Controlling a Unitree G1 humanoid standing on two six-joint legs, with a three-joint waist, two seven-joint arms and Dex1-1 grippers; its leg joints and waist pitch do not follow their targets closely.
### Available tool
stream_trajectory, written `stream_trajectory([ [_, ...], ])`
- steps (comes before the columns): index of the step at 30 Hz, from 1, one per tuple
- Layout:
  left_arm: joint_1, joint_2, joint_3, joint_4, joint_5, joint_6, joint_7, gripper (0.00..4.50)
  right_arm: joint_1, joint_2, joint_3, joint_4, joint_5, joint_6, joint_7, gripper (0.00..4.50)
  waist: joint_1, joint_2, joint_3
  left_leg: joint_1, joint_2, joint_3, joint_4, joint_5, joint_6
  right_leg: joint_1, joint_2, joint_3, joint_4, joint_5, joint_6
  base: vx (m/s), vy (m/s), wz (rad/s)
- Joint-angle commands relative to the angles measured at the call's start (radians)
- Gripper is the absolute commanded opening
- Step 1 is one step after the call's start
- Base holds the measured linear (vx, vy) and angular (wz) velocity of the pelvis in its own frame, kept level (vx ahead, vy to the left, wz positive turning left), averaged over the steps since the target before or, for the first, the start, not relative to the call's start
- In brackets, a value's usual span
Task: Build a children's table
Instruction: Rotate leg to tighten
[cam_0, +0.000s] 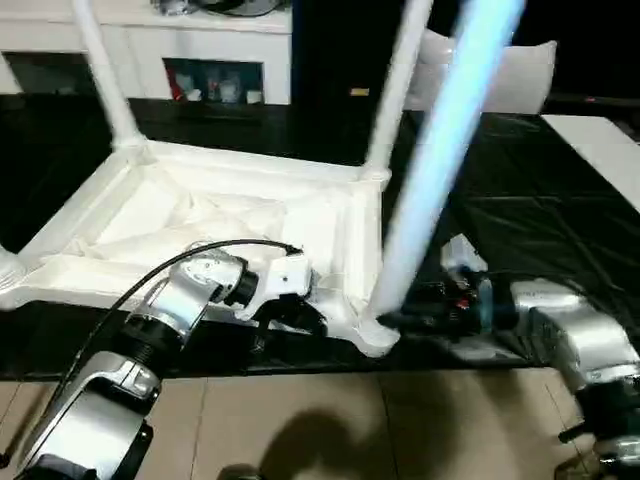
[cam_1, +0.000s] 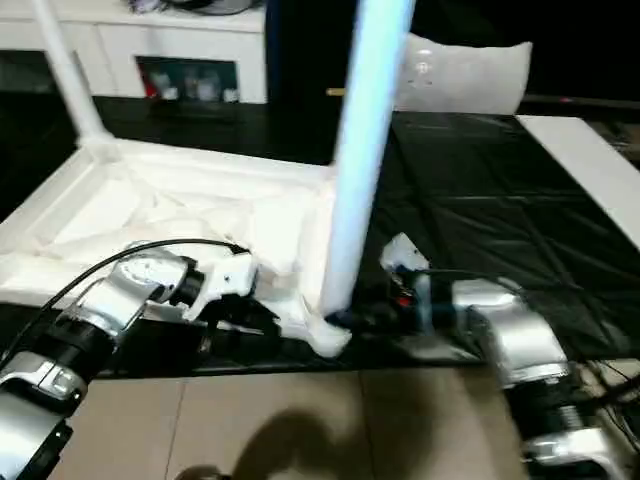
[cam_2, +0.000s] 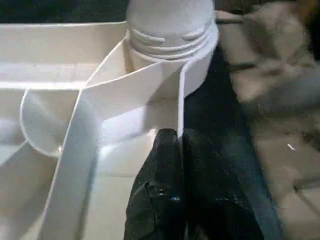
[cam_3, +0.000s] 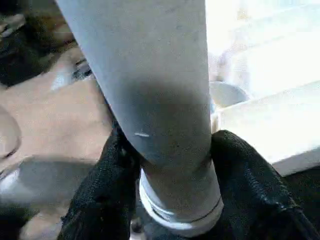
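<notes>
Your right gripper (cam_3: 170, 200) grasps the long white tapered plastic leg (cam_0: 440, 160), upright at frame centre; the left wrist view shows your left gripper (cam_2: 177, 145) pinching the ribbed white tabletop's rim (cam_2: 181, 100).

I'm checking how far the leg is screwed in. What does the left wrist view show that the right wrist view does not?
Left wrist view: the leg's threaded end sitting in the corner socket, with the left gripper pinching the tabletop's thin rim. Right wrist view: the right gripper clasping the leg near its base, with floor behind it. Both show the same leg and the white tabletop.
</notes>
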Motion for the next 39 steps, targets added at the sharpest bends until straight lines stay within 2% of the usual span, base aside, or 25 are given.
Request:
stream_trajectory([
  [1,-0.014,-0.1,0.007,-0.042,-0.02,0.1,0.128,0.0,-0.039,0.092,-0.001,-0.007,-0.019,0.035,-0.189,1.96,-0.011,0.001,-0.062,0.003,0.022,-0.011,-0.075,-0.25,-0.014,0.054,-0.091,0.046,-0.1,-0.469,-0.092,0.0,0.0,0.0],
  [2,-0.014,-0.1,0.007,-0.042,-0.02,0.1,0.128,0.0,-0.039,0.092,-0.001,-0.007,-0.019,0.035,-0.189,1.94,-0.016,0.001,-0.061,0.003,0.021,-0.011,-0.075,-0.253,-0.016,0.052,-0.091,0.045,-0.104,-0.485,-0.085,0.0,0.0,0.0],
  [3,-0.029,-0.148,0.04,-0.036,-0.025,0.18,0.234,0.0,-0.049,0.152,-0.051,0.012,-0.045,0.075,-0.355,1.94,-0.024,0.0,-0.063,0.002,0.02,-0.013,-0.076,-0.244,-0.016,0.055,-0.091,0.044,-0.106,-0.497,-0.073,0.0,0.0,0.0],
  [4,-0.034,-0.166,0.053,-0.034,-0.028,0.207,0.27,0.0,-0.054,0.171,-0.067,0.021,-0.057,0.083,-0.41,1.93,-0.033,0.003,-0.064,0.003,0.022,-0.014,-0.076,-0.242,-0.023,0.05,-0.091,0.044,-0.103,-0.48,-0.085,0.0,0.0,0.0],
  [5,-0.039,-0.178,0.063,-0.03,-0.03,0.224,0.297,0.0,-0.058,0.184,-0.074,0.029,-0.067,0.082,-0.446,1.92,-0.037,0.001,-0.066,0.004,0.021,-0.014,-0.074,-0.241,-0.023,0.051,-0.09,0.043,-0.104,-0.471,-0.087,0.0,0.0,0.0],
  [6,-0.043,-0.191,0.074,-0.027,-0.032,0.245,0.327,0.0,-0.063,0.198,-0.082,0.039,-0.081,0.079,-0.487,1.92,-0.04,-0.004,-0.069,0.002,0.019,-0.012,-0.072,-0.225,-0.017,0.055,-0.09,0.045,-0.103,-0.445,-0.089,0.0,0.0,0.0],
  [7,-0.049,-0.213,0.09,-0.014,-0.032,0.258,0.374,0.0,-0.081,0.242,-0.108,0.073,-0.09,0.077,-0.582,1.92,-0.046,0.004,-0.069,0.0,0.019,-0.01,-0.071,-0.196,-0.006,0.051,-0.087,0.05,-0.095,-0.366,-0.114,0.0,0.0,0.0],
  [8,-0.055,-0.23,0.101,0.001,-0.026,0.26,0.418,0.0,-0.099,0.281,-0.132,0.11,-0.093,0.063,-0.664,1.92,-0.056,0.001,-0.073,-0.005,0.017,-0.009,-0.07,-0.185,-0.004,0.055,-0.086,0.051,-0.088,-0.319,-0.133,0.0,0.0,0.0],
  [10,-0.064,-0.249,0.115,0.017,-0.012,0.255,0.475,0.0,-0.119,0.319,-0.14,0.155,-0.111,0.002,-0.732,1.92,-0.059,0.0,-0.074,-0.006,0.012,-0.005,-0.067,-0.167,0.004,0.056,-0.086,0.05,-0.09,-0.303,-0.133,0.0,0.0,0.0],
  [11,-0.068,-0.255,0.119,0.023,-0.002,0.249,0.5,0.0,-0.124,0.329,-0.135,0.166,-0.117,-0.03,-0.733,2.26,-0.059,0.0,-0.073,-0.005,0.012,-0.004,-0.066,-0.162,0.009,0.056,-0.085,0.051,-0.091,-0.3,-0.132,0.0,0.0,0.0],
  [12,-0.068,-0.255,0.119,0.023,-0.002,0.249,0.5,0.0,-0.124,0.329,-0.135,0.166,-0.117,-0.03,-0.733,2.46,-0.057,0.001,-0.073,-0.005,0.012,-0.003,-0.066,-0.155,0.013,0.057,-0.086,0.052,-0.091,-0.293,-0.133,0.0,0.0,0.0],
  [13,-0.07,-0.258,0.116,0.022,0.017,0.247,0.526,0.0,-0.127,0.346,-0.15,0.164,-0.104,-0.048,-0.717,2.6,-0.054,-0.011,-0.075,-0.007,0.014,0.0,-0.067,-0.121,0.03,0.06,-0.081,0.055,-0.084,-0.229,-0.138,0.0,0.0,0.0],
  [14,-0.069,-0.256,0.112,0.02,0.023,0.247,0.532,0.0,-0.126,0.347,-0.157,0.157,-0.098,-0.051,-0.708,2.66,-0.05,-0.002,-0.076,-0.005,0.016,-0.001,-0.067,-0.104,0.04,0.06,-0.083,0.056,-0.077,-0.187,-0.153,0.0,0.0,0.0],
  [15,-0.068,-0.255,0.11,0.019,0.025,0.246,0.531,0.0,-0.124,0.345,-0.156,0.154,-0.098,-0.052,-0.702,2.66,-0.051,-0.002,-0.076,-0.006,0.017,-0.001,-0.067,-0.096,0.045,0.061,-0.082,0.056,-0.075,-0.168,-0.158,0.0,0.0,0.0],
  [16,-0.061,-0.243,0.096,0.013,0.034,0.241,0.521,0.0,-0.112,0.327,-0.143,0.137,-0.103,-0.063,-0.662,2.95,-0.05,0.0,-0.077,-0.006,0.019,-0.002,-0.067,-0.087,0.051,0.063,-0.082,0.056,-0.072,-0.139,-0.167,0.0,0.0,0.0],
  [18,-0.057,-0.233,0.091,0.012,0.037,0.23,0.513,0.0,-0.102,0.309,-0.136,0.129,-0.107,-0.07,-0.635,3.08,-0.049,0.0,-0.076,-0.006,0.019,-0.001,-0.066,-0.079,0.058,0.064,-0.081,0.057,-0.067,-0.099,-0.182,0.0,0.0,0.0],
  [21,-0.049,-0.205,0.089,0.012,0.034,0.19,0.485,0.0,-0.082,0.259,-0.132,0.119,-0.086,-0.099,-0.555,3.4,-0.047,0.001,-0.073,-0.005,0.017,0.0,-0.067,-0.109,0.058,0.066,-0.084,0.056,-0.075,-0.146,-0.177,0.0,0.0,0.0],
  [24,-0.041,-0.185,0.091,0.009,0.03,0.172,0.461,0.0,-0.068,0.215,-0.138,0.103,-0.068,-0.104,-0.486,3.6,-0.043,-0.003,-0.072,-0.006,0.018,0.0,-0.068,-0.125,0.061,0.068,-0.084,0.055,-0.079,-0.186,-0.156,0.0,0.0,0.0],
  [25,-0.026,-0.159,0.08,-0.003,0.031,0.132,0.411,0.0,-0.056,0.171,-0.14,0.085,-0.055,-0.107,-0.415,3.71,-0.042,-0.003,-0.071,-0.007,0.017,-0.001,-0.068,-0.129,0.063,0.069,-0.085,0.053,-0.084,-0.217,-0.144,0.0,0.0,0.0],
  [27,-0.018,-0.144,0.072,-0.012,0.033,0.123,0.382,0.0,-0.048,0.143,-0.136,0.073,-0.05,-0.112,-0.367,3.92,-0.042,-0.003,-0.07,-0.004,0.018,0.0,-0.068,-0.133,0.059,0.064,-0.084,0.054,-0.085,-0.24,-0.137,0.0,0.0,0.0],
  [29,-0.003,-0.102,0.045,-0.025,0.036,0.082,0.301,0.0,-0.032,0.065,-0.117,0.053,-0.042,-0.121,-0.243,3.98,-0.038,-0.004,-0.071,-0.004,0.02,0.0,-0.067,-0.143,0.063,0.065,-0.084,0.055,-0.086,-0.248,-0.134,0.0,0.0,0.0],
  [33,0.01,-0.045,-0.003,-0.035,0.04,-0.004,0.181,0.0,-0.014,-0.023,-0.076,0.035,-0.035,-0.141,-0.087,4.36,-0.031,-0.009,-0.069,-0.002,0.023,0.001,-0.068,-0.145,0.07,0.061,-0.084,0.055,-0.083,-0.245,-0.141,0.0,0.0,0.0],
  [35,0.017,-0.013,-0.035,-0.054,0.036,-0.044,0.086,0.0,-0.005,-0.072,-0.038,0.006,-0.025,-0.121,0.017,4.43,-0.028,-0.01,-0.069,-0.002,0.025,0.001,-0.067,-0.147,0.075,0.059,-0.084,0.055,-0.083,-0.242,-0.146,0.0,0.0,0.0],
  [39,0.02,0.008,-0.06,-0.068,0.039,-0.081,0.019,0.0,-0.013,-0.1,-0.004,0.002,-0.035,-0.129,0.076,4.43,-0.011,-0.006,-0.07,0.005,0.031,0.002,-0.067,-0.148,0.069,0.053,-0.086,0.055,-0.077,-0.232,-0.163,0.0,0.0,0.0],
])
